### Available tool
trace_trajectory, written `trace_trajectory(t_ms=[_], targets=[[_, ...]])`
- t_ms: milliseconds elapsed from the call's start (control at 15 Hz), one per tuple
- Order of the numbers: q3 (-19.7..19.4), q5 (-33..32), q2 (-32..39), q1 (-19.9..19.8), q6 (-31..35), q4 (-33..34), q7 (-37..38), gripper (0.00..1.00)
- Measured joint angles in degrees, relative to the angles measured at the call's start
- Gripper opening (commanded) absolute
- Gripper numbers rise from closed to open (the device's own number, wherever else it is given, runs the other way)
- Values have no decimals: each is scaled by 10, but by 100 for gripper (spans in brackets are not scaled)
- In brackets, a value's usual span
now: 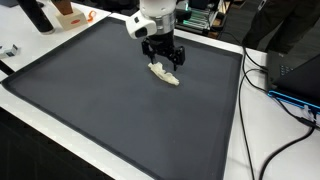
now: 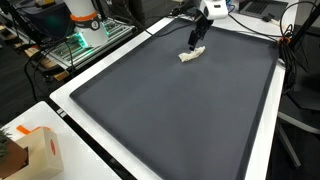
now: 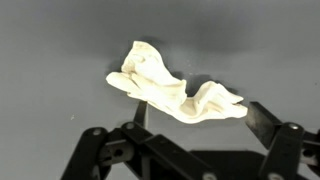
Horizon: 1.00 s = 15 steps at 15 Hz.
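Gripper [image 1: 163, 57], jaws spread wide and holding nothing, poised just above the crumpled white cloth [image 1: 164, 73] on the dark mat's [image 1: 100, 110] far side, the cloth's long axis spanning left–right between the fingers in the wrist view

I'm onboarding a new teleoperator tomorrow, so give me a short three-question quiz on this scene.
1. True or false: the end effector is clamped shut on the crumpled white cloth.
2. Multiple choice: the cloth lies on (A) a wooden shelf, (B) the dark grey mat, (C) a metal tray.
3. Fill in: in the wrist view, the cloth lies in a ___ heap, not spread flat.

Key:
1. False; the jaws stand open just above the cloth, and contact cannot be told.
2. B.
3. Crumpled.
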Motion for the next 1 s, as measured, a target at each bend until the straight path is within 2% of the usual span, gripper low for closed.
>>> trace_trajectory(t_ms=[400, 733, 867, 1000], targets=[[2, -5, 22, 6, 58, -18, -21, 100], [2, -13, 34, 12, 67, -20, -22, 99], [2, -14, 36, 13, 67, -20, -22, 88], [1, -17, 36, 15, 67, -20, -22, 62]])
